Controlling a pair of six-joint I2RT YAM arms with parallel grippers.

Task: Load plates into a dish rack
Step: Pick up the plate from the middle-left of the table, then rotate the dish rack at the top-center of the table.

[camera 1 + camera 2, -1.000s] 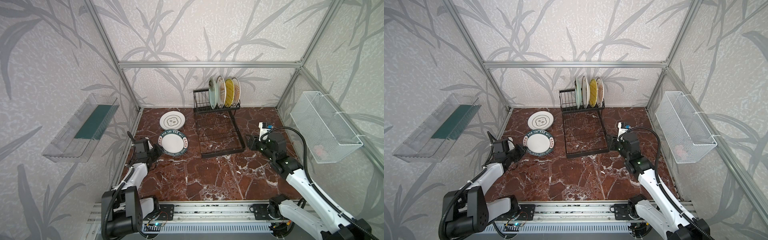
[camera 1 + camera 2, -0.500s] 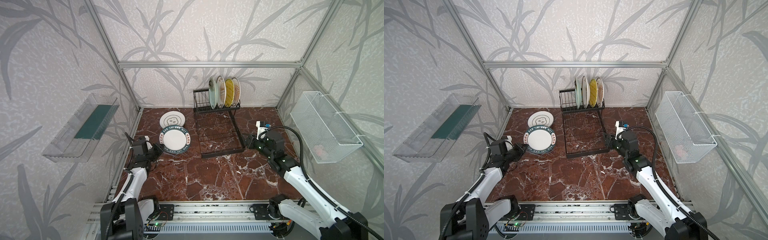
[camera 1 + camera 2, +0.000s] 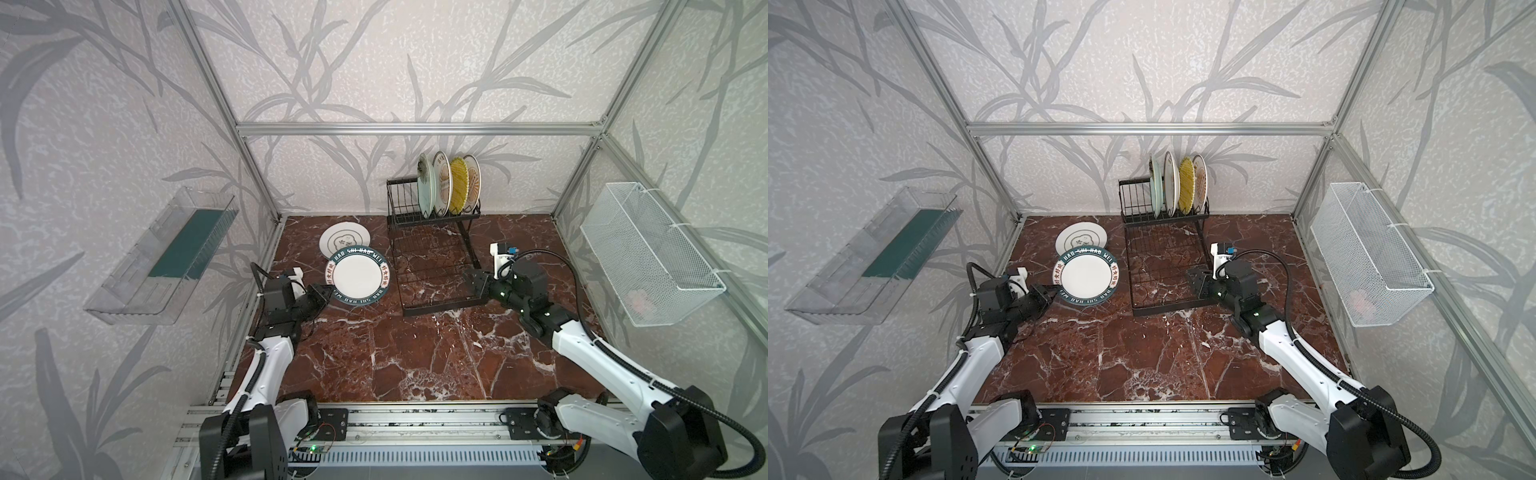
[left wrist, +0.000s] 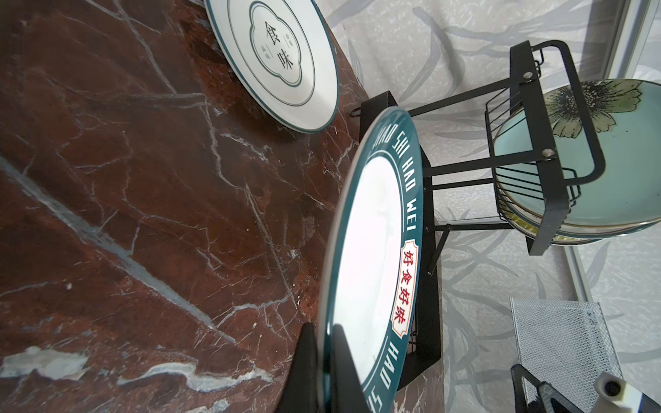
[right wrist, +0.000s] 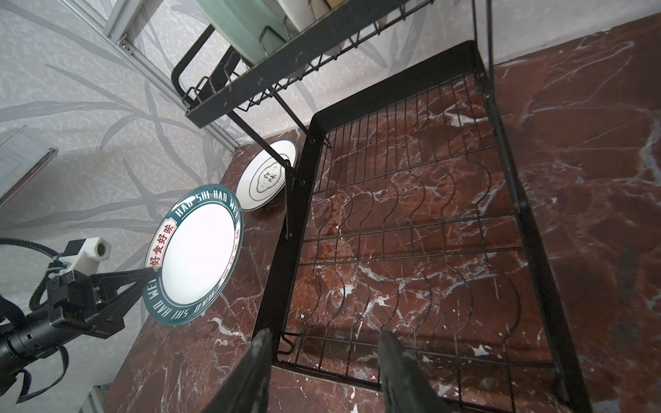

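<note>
Left wrist view shows left fingers (image 4: 304, 361) clamped on the rim of the teal-rimmed, white-lettered round plate (image 4: 368, 250), tilted up, presumably for slotting into the black wire dish rack (image 4: 528, 143); right fingers (image 5: 259, 357) hang apart, empty.

In the left wrist view the mint plate (image 4: 636, 161) hides all but the edges of the other racked plates (image 4: 524, 223). The pink thing (image 3: 640, 300) in the white basket (image 3: 656, 245) is too blurred to name.
</note>
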